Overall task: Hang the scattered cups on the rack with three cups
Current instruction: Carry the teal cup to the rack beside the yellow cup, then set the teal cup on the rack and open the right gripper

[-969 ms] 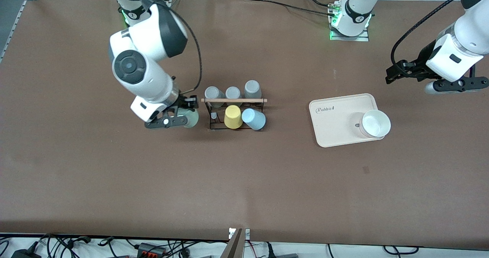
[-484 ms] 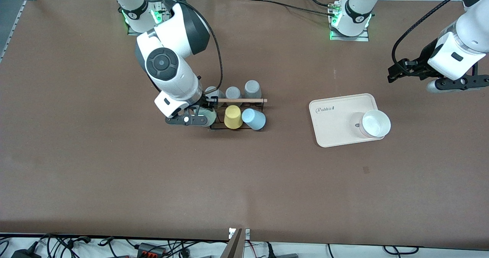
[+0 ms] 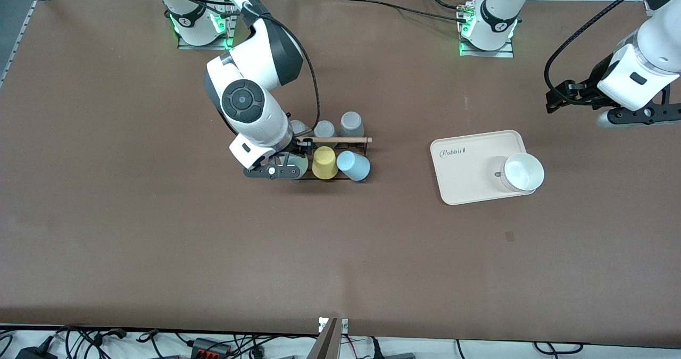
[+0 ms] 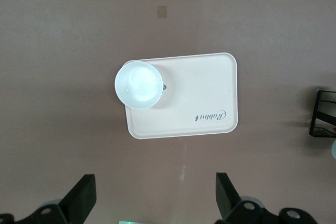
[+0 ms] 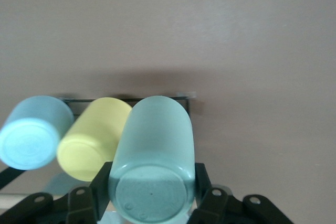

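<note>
Smooth tapered sage-green cup, clamped in right gripper at black wire rack, beside matte yellow cup. Left gripper spread wide, empty, above counter.

White bowl on cream tray; grey cups apparently racked.

Table: wide, brown, matte top.

Resting directly on it:
- Rack, black wire with a wooden rod across the top, near the middle, toward the right arm's end, with three grey cups hung upside down in a row on its side farther from the front camera.
- Cream tray marked "Rabbit", toward the left arm's end, well apart from the rack.
- Two arm bases along the edge farthest from the front camera.
</note>
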`<control>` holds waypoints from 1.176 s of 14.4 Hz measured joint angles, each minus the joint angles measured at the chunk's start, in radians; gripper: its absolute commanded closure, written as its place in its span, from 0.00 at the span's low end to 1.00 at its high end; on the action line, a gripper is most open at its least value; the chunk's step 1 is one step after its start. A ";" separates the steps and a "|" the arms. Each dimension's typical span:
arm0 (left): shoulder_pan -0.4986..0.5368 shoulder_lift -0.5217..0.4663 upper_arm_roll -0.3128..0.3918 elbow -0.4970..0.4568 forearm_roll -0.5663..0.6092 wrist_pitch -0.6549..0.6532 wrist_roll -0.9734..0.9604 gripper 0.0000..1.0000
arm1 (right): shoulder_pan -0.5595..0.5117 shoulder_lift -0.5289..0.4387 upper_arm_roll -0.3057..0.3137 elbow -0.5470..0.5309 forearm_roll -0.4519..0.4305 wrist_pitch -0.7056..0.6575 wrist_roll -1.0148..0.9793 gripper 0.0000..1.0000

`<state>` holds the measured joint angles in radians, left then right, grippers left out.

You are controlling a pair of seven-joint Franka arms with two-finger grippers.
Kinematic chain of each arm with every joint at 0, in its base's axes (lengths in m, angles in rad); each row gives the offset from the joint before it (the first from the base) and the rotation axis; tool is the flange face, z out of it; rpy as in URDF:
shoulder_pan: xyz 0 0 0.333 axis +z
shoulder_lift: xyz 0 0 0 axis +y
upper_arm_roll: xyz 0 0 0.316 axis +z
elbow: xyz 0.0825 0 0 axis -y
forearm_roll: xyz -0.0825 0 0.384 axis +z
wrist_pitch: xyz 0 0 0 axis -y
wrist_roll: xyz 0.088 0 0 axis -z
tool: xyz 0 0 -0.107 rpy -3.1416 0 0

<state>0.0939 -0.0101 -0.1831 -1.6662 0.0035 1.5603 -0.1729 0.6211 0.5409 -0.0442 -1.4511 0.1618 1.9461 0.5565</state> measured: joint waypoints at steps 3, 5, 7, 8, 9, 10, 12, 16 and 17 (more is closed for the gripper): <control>0.000 0.000 -0.001 0.000 0.000 -0.002 0.003 0.00 | 0.015 0.020 0.000 0.000 0.021 0.032 0.000 0.76; 0.000 0.000 -0.001 0.001 0.001 -0.001 0.003 0.00 | 0.023 0.029 -0.003 0.000 0.021 0.032 0.013 0.76; 0.000 -0.001 -0.001 0.005 0.001 -0.001 0.003 0.00 | 0.024 0.030 -0.005 0.001 0.021 0.033 0.020 0.76; 0.000 -0.001 -0.001 0.007 0.001 0.000 0.003 0.00 | 0.024 0.030 -0.006 0.003 0.021 0.033 0.021 0.76; 0.000 -0.001 -0.001 0.009 0.001 0.001 0.003 0.00 | 0.024 0.030 -0.008 0.005 0.021 0.033 0.021 0.76; 0.000 -0.001 -0.001 0.011 0.001 0.001 0.003 0.00 | 0.024 0.030 -0.010 0.006 0.021 0.033 0.021 0.76; 0.000 -0.001 -0.001 0.012 0.001 0.001 0.003 0.00 | 0.024 0.030 -0.011 0.009 0.021 0.033 0.021 0.76; -0.001 -0.001 -0.002 0.012 0.001 0.001 0.004 0.00 | 0.024 0.031 -0.011 0.009 0.021 0.032 0.021 0.76; -0.001 -0.001 -0.003 0.012 0.001 0.001 0.004 0.00 | 0.024 0.032 -0.011 0.009 0.021 0.032 0.021 0.76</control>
<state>0.0930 -0.0112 -0.1857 -1.6540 0.0043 1.5608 -0.1694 0.6455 0.5732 -0.0555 -1.4423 0.1823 1.9778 0.5771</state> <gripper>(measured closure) 0.000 0.344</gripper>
